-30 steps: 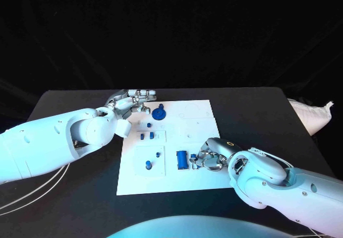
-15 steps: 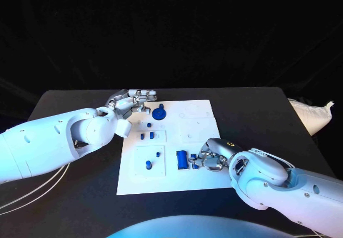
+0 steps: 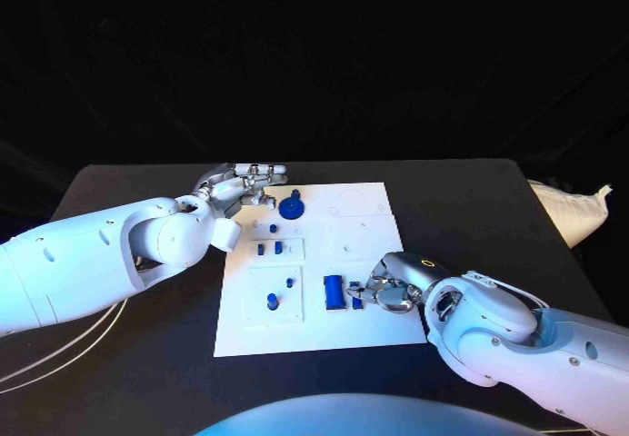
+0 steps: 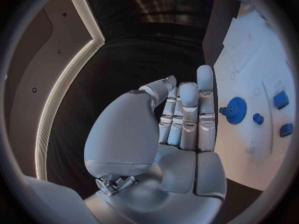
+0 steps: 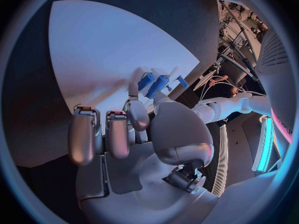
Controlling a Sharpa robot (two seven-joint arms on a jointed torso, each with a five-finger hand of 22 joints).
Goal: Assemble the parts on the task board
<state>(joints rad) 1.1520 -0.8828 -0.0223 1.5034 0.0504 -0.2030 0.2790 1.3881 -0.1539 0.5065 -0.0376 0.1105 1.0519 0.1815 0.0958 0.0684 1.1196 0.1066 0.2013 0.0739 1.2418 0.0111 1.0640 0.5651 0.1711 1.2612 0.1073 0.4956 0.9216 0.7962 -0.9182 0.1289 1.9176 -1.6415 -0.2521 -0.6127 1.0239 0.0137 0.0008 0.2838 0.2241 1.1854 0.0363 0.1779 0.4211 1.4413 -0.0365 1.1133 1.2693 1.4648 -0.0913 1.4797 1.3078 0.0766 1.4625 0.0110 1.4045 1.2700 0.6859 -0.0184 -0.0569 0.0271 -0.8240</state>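
White task board (image 3: 367, 336) lies mid black desk (image 3: 157, 363), with blue parts on it: gear (image 3: 291, 208) near far edge, oblong block (image 3: 333, 291) toward near right. Left robot hand (image 3: 244, 186) hovers at board's far-left corner, fingers straight and close together, holding nothing. Right robot hand (image 3: 389, 289) sits just beside block w/ fingertips at small blue pieces (image 3: 355, 296); grip can't be confirmed.

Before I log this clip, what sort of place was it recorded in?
Probably a robotics lab test bench: a black table against dark drapes, with a white task board carrying small blue parts, worked by two robot arms.
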